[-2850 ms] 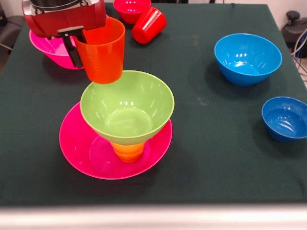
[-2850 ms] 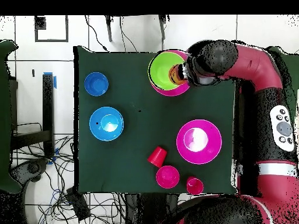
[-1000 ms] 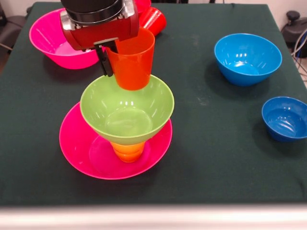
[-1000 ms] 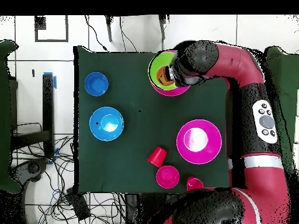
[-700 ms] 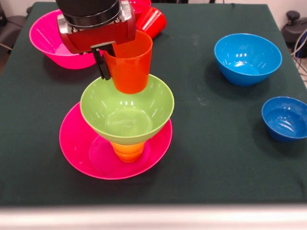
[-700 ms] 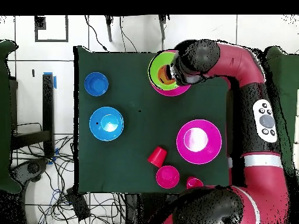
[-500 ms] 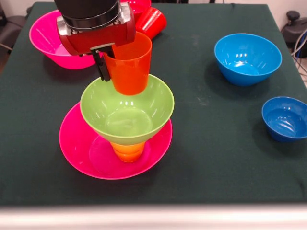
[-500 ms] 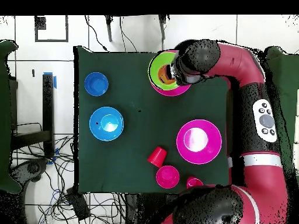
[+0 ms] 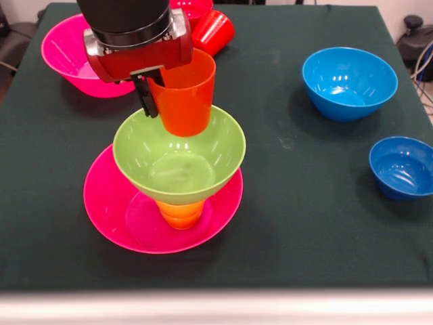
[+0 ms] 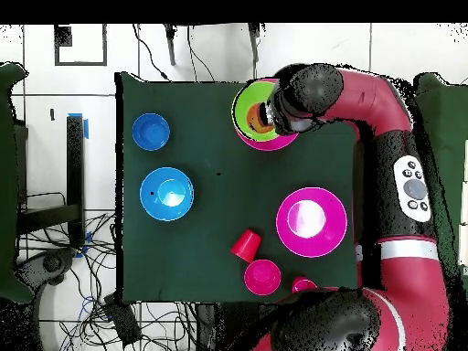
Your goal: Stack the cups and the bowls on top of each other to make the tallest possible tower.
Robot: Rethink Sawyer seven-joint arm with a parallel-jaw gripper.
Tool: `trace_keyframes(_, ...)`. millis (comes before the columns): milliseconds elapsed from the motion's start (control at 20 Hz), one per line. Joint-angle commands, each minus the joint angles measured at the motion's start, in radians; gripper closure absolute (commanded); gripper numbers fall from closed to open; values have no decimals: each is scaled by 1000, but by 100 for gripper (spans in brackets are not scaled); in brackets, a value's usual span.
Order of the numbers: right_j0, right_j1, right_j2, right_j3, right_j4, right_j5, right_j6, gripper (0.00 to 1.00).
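Observation:
My gripper (image 9: 157, 95) is shut on the rim of the orange tapered cup (image 9: 183, 91) and holds it upright. One finger (image 9: 147, 100) shows on the cup's left side. The cup's base hangs over the far part of the lime green bowl (image 9: 179, 159). That bowl sits on the yellow-orange cup (image 9: 180, 214), which stands in a wide hot pink bowl (image 9: 122, 210). In the overhead view the arm's head covers part of the green bowl (image 10: 245, 110) and the orange cup (image 10: 262, 116). I cannot tell whether the cup touches the bowl.
A second pink bowl (image 9: 71, 54) stands at the back left. A red cup (image 9: 216, 28) lies on its side, and a small red bowl (image 9: 193, 7) sits behind it. The light blue bowl (image 9: 350, 82) and the small dark blue bowl (image 9: 402, 168) stand at the right.
The gripper and the orange cup have sunk a little toward the green bowl. Nothing else has moved.

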Motion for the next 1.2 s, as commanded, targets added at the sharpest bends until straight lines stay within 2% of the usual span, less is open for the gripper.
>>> trace_keyframes(50,26,21,-22,13,-32,-43,-26,100)
trace_keyframes(650,5,86,-5,-80,-37,7,-109,100)
trace_keyframes(700,12,100,-1,-117,-39,26,-115,100)
trace_keyframes(800,2,96,-5,-87,-38,-1,-114,100)
trace_keyframes(1200,16,126,0,-166,-44,52,-137,100)
